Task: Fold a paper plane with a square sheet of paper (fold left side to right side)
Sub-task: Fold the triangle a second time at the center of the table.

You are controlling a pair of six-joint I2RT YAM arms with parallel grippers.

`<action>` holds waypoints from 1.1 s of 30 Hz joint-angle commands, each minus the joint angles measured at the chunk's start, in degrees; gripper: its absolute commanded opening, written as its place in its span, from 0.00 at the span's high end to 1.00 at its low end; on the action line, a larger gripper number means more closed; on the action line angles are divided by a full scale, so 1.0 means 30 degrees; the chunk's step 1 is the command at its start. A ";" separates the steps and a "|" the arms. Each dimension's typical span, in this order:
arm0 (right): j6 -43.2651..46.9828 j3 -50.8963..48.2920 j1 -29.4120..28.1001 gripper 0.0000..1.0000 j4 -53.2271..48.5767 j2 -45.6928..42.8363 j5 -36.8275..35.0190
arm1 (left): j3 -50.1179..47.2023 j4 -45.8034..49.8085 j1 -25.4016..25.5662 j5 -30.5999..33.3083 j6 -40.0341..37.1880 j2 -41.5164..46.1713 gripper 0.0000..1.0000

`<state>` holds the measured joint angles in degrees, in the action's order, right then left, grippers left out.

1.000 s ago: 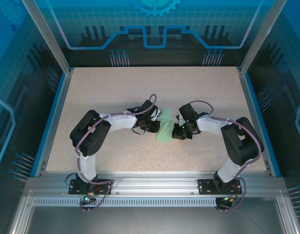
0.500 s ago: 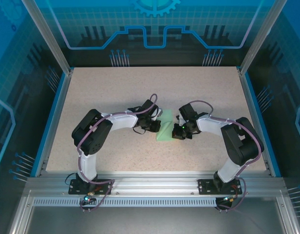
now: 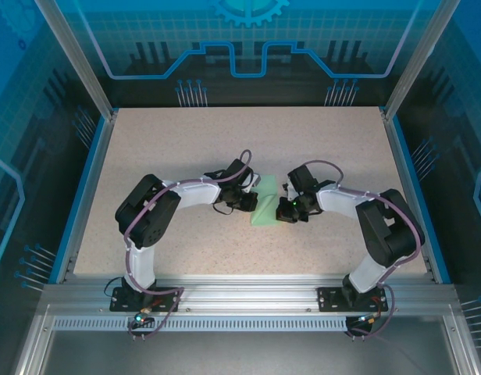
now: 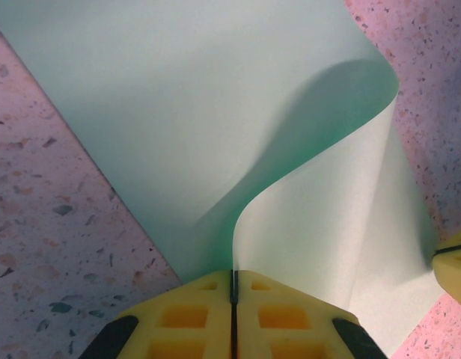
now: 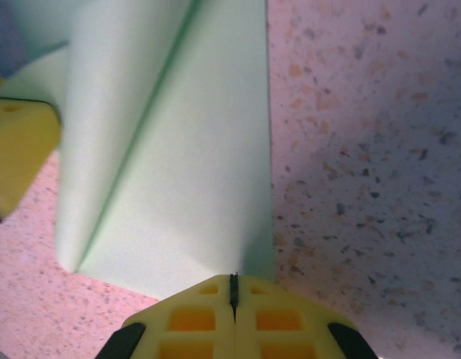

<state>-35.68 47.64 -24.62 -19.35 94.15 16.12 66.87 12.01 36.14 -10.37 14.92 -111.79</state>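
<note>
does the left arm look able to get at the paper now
Likely yes: the left pincer is shut on the curled-up edge of the paper, nothing in between; the right pincer grips another edge.

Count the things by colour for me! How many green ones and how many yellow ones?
Green: 1, the sheet of paper
Yellow: 2, the left tool and the right tool
Total: 3
</note>
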 commanded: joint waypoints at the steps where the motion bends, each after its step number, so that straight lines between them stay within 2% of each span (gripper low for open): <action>1: 0.0108 -0.0261 0.0520 1.00 0.1680 -0.1245 0.1353 | -0.0446 0.0563 -0.0006 -0.0457 -0.0168 -0.0875 0.92; 8: -0.1161 -0.0029 0.0590 1.00 0.4813 -0.0499 0.2770 | -0.0408 0.0623 0.0022 -0.0515 -0.0189 -0.0911 0.92; 15: -0.1827 0.0791 0.0314 1.00 0.5948 0.1249 0.3303 | -0.0375 0.0699 0.0011 -0.0526 -0.0253 -0.0941 0.92; 33: -0.1935 0.1901 -0.0170 1.00 0.6085 0.3121 0.3458 | -0.0127 0.0827 0.0103 -0.0522 -0.0299 -0.1058 0.92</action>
<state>-41.17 52.18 -24.34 -1.28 102.00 25.80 66.89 11.42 36.14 -11.03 14.90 -112.09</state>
